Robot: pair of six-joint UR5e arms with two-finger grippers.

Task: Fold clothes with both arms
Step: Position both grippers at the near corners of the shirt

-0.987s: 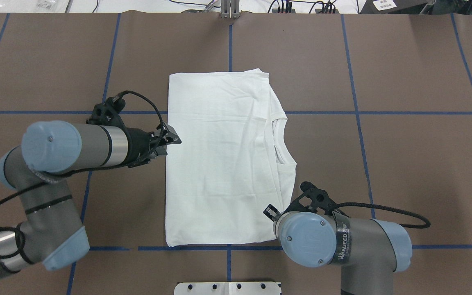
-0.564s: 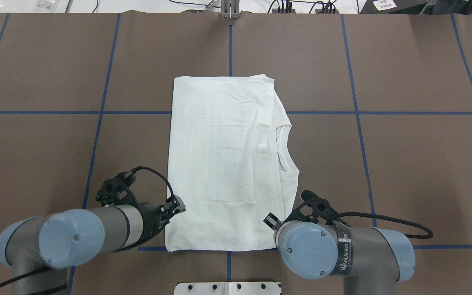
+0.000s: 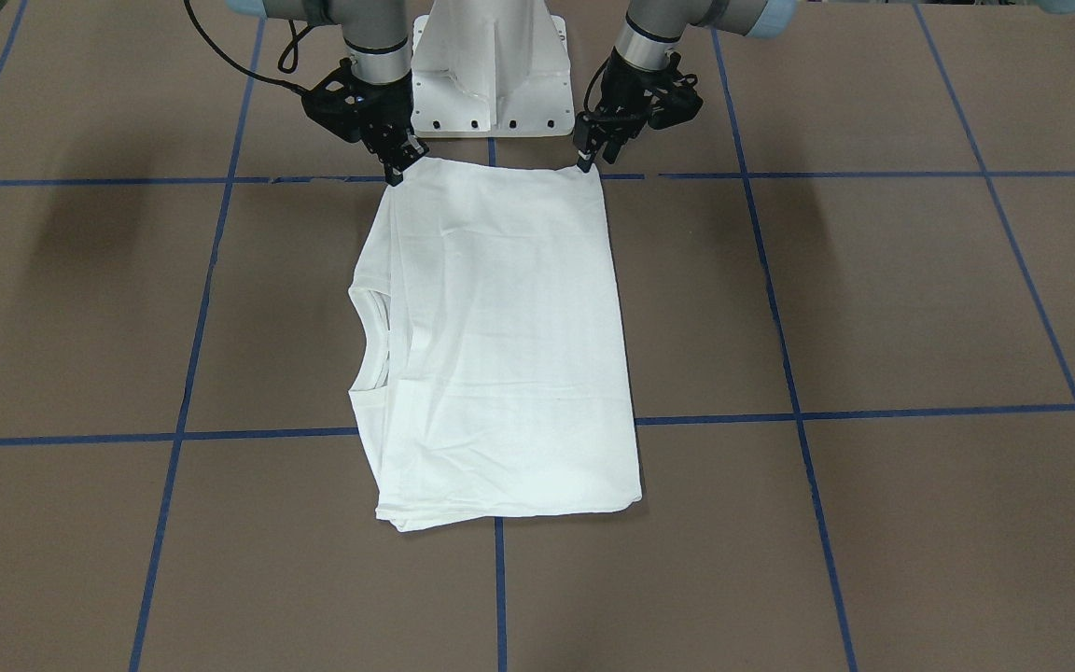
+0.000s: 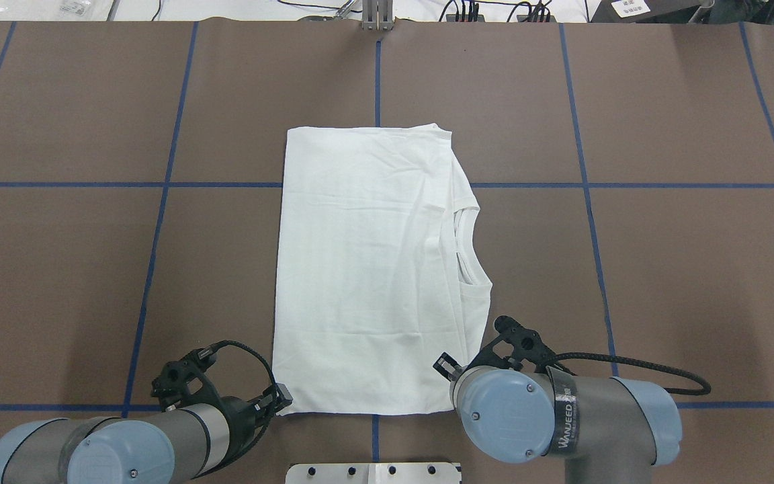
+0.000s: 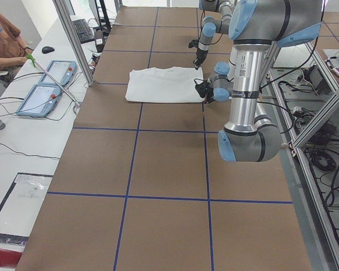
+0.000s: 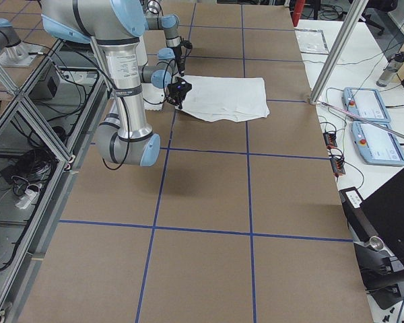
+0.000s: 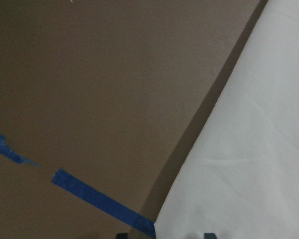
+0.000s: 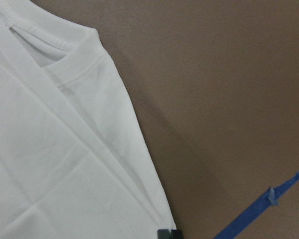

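Observation:
The white T-shirt lies folded into a long rectangle in the middle of the table, its ribbed collar on the right side. My left gripper is low at the near left corner. In its wrist view its two fingertips stand apart, so it is open, with the shirt's corner between them. My right gripper is at the near right corner, mostly hidden under its arm in the overhead view. Its wrist view shows the tips together on the shirt's corner, so it is shut.
The white pedestal base stands just behind both grippers. Blue tape lines cross the brown table. A seated person and two control tablets are on a side bench beyond the far table edge.
My left arm swung back from the middle of the shirt's left edge to its near left corner. The shirt's far edge shifted slightly right. The right arm barely moved.

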